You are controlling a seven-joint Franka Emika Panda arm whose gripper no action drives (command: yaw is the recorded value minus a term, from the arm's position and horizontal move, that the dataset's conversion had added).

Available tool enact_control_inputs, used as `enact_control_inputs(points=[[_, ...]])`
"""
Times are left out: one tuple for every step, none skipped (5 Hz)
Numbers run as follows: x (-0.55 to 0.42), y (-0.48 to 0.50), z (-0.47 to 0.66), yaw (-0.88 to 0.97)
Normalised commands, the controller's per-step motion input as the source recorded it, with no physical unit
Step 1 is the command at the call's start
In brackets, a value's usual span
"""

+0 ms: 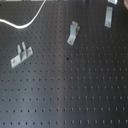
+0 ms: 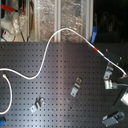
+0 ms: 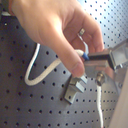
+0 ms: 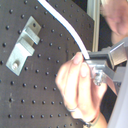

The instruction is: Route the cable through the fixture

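Cable (image 2: 50, 45): thin white cord, likely light, limp and smooth, curving over perforated table (image 2: 60, 100) to the hand (image 4: 97, 62) | hand: closure indiscernible, person's fingers (image 3: 75, 60) pinch cord there | best gripped near end.

Perforated board (image 1: 75, 95): wide bare stretch toward first exterior view's bottom; brackets (image 1: 73, 33) well apart, passage between; cable (image 2: 47, 50) strung across upper board in second exterior view; human hand (image 3: 55, 27) crowded against gripper (image 3: 102, 57).

Soft, low-resolution blur throughout; dim exterior views, brighter wrist views, washed-out glare at edges.
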Motion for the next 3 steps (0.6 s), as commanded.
enact_control_inputs(points=[[-0.026,0.018,0.0,0.0],[-0.385,0.291,0.04,0.17],[-0.534,0.421,-0.02,0.63]])
